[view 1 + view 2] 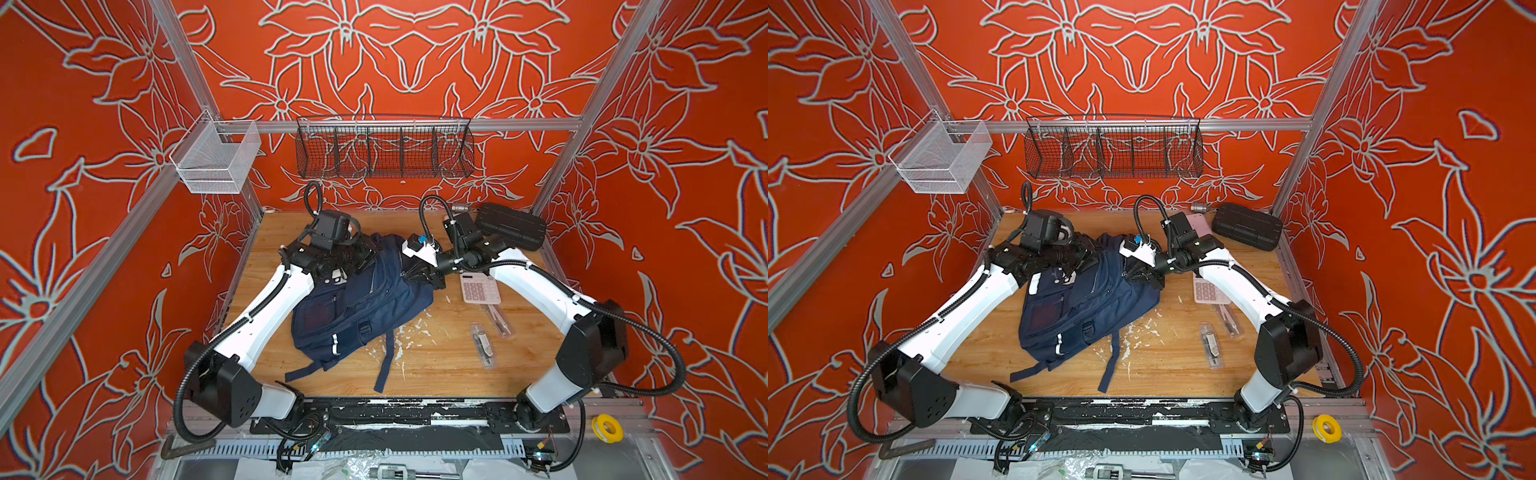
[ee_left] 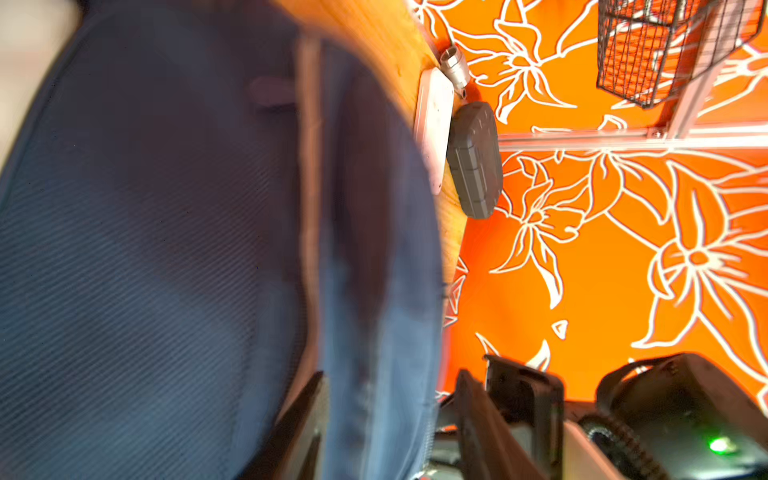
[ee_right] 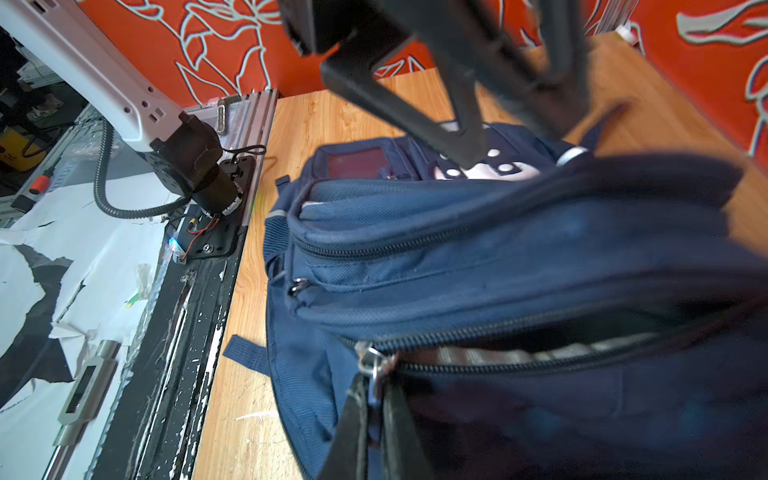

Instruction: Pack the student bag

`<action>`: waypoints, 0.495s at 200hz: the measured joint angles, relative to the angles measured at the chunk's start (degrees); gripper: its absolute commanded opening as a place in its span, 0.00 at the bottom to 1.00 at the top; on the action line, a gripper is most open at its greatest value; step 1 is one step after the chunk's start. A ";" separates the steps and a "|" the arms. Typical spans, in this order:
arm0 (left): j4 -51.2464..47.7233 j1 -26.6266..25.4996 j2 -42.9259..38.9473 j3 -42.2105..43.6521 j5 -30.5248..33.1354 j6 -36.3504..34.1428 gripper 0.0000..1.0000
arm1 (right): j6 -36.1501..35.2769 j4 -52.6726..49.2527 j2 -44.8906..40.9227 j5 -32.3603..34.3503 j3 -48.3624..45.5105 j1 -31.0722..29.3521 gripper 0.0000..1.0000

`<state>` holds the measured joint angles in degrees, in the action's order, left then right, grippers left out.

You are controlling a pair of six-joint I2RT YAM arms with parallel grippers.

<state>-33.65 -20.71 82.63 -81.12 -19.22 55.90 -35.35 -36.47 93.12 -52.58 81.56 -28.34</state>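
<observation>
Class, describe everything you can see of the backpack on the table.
The backpack is navy woven fabric with thin reflective stripes, a buckle, zip pockets and a reddish window patch. It lies on the wooden table, front up, straps trailing toward the near edge. One zip gapes partly open; the right gripper is shut on its zip pull. The left gripper straddles its top edge, jaws apart.

One student bag (image 1: 357, 307); one black ribbed case (image 1: 510, 226); one calculator (image 1: 478, 289); two clear packets (image 1: 482, 345); one metal socket (image 1: 459, 206); one yellow tape roll (image 1: 607, 428); one white mesh basket (image 1: 216, 160); one black wire basket (image 1: 384, 151) with five compartments.
</observation>
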 measured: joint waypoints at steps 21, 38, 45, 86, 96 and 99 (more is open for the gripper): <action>-3.89 -0.37 3.98 -6.56 1.79 -8.17 0.54 | -0.48 -0.81 0.76 -0.35 0.00 0.35 0.00; -6.93 -2.21 4.81 -8.26 3.30 -14.88 0.54 | -0.59 -0.81 0.90 -0.46 0.00 0.66 0.00; -8.41 -3.19 4.92 -8.48 3.76 -17.31 0.53 | -0.63 -0.81 0.92 -0.48 0.00 0.79 0.00; -18.40 -6.36 8.20 -10.88 6.40 -28.17 0.52 | -0.63 -0.79 1.22 -0.66 0.00 1.07 0.00; -20.35 -6.69 9.31 -11.47 7.02 -29.99 0.50 | -0.63 -0.76 1.29 -0.81 0.00 1.11 0.00; -20.90 -6.86 9.68 -11.69 7.23 -30.49 0.49 | -0.63 -0.76 1.33 -0.85 0.00 1.11 0.00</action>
<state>-54.54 -27.57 92.31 -92.82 -11.99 25.41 -35.99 -37.23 94.45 -53.43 81.56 -27.22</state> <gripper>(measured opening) 0.512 0.082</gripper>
